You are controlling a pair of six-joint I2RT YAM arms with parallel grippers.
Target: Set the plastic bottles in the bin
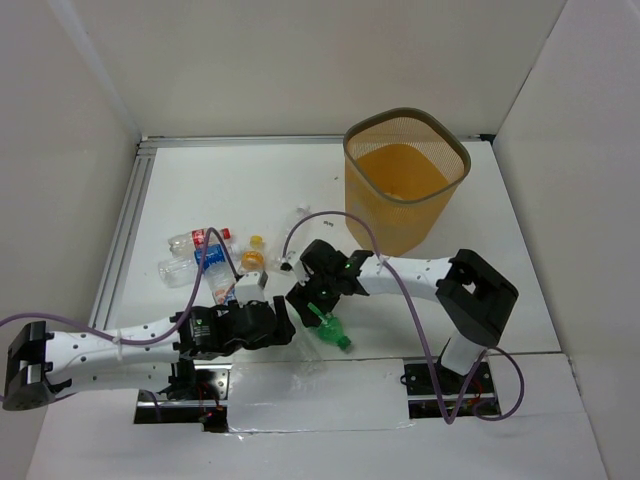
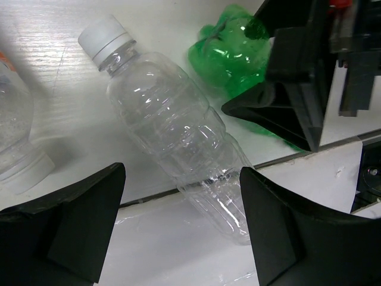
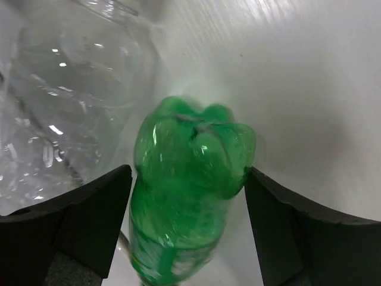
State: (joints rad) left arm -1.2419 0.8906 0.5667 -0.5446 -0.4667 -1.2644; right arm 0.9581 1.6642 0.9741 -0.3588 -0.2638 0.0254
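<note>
At the right gripper [image 3: 186, 176]: jaws apart, straddling the green bottle [image 3: 191, 149], itself down on the table [image 1: 250, 180]. In the wrist view, lobed base toward 12 o'clock, body running back to 6 o'clock, so long axis square to the closing line. Gap nearly filled, right-hand finger just at the bottle's wall, no squeeze visible. At the left gripper [image 2: 181, 177]: jaws likewise apart over a clear bottle [image 2: 172, 143], white cap at 11 o'clock, base at 5 o'clock, passing slantwise between the fingers, untouched as far as visible; green bottle just beside it at 1 o'clock. From above: bin [image 1: 405, 215] upright at 1 o'clock from the right gripper, well apart from it, right arm clearly the nearer. Further out, at 10 o'clock from the left gripper, a red-labelled bottle [image 1: 205, 239] and an orange-capped bottle [image 1: 253, 260], lying flat. Judged next: close across the green bottle's width, lift, carry toward 1 o'clock. Round slick body, so some risk of rolling out of the pinch.
</note>
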